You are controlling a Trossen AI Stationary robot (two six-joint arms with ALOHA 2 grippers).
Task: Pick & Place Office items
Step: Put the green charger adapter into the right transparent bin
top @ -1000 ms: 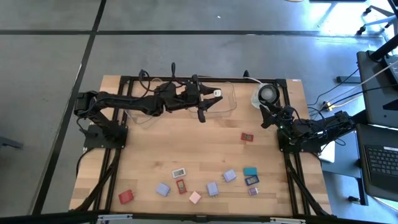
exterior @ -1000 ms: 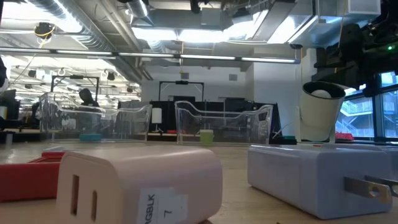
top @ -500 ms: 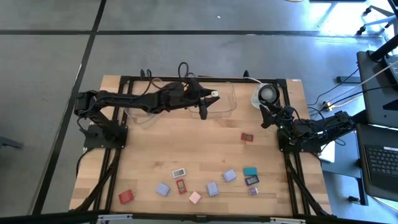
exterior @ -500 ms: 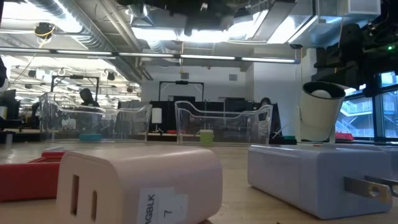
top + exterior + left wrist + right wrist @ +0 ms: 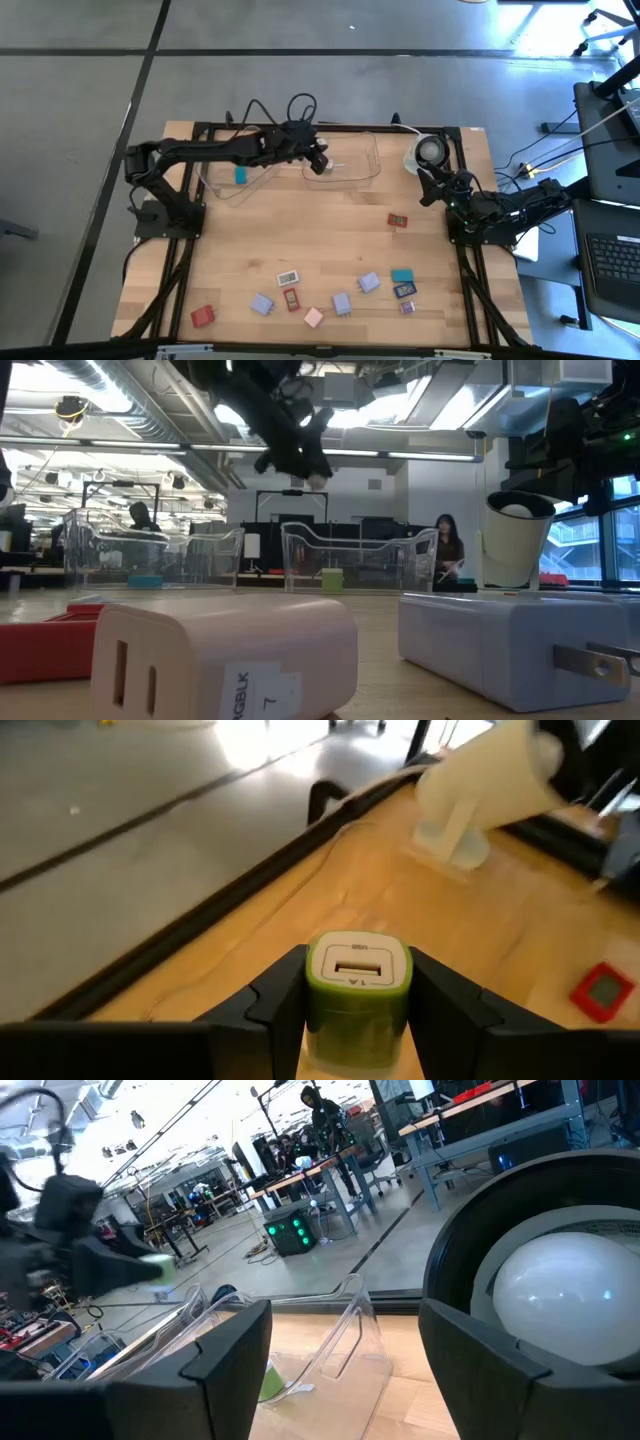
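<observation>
A pale pink plug block (image 5: pixel 225 655) lies close on the wooden tabletop (image 5: pixel 380 605), beside a lavender-blue block (image 5: pixel 520 645); the dark end effector (image 5: pixel 300 460) hangs above.

Along your table's (image 5: pixel 240 260) far edge, two trays sit side by side: the left tray (image 5: pixel 225 180) holds one block (image 5: pixel 241 174), and the left gripper (image 5: pixel 320 160) hangs over the right tray (image 5: pixel 362 165), clamping a charger block (image 5: pixel 357 982). In the far right corner stands the round object (image 5: pixel 430 151), the right gripper (image 5: pixel 424 187) just beside it. The other blocks (image 5: pixel 343 302) lie scattered toward the near edge, one (image 5: pixel 398 220) apart near the right edge.
</observation>
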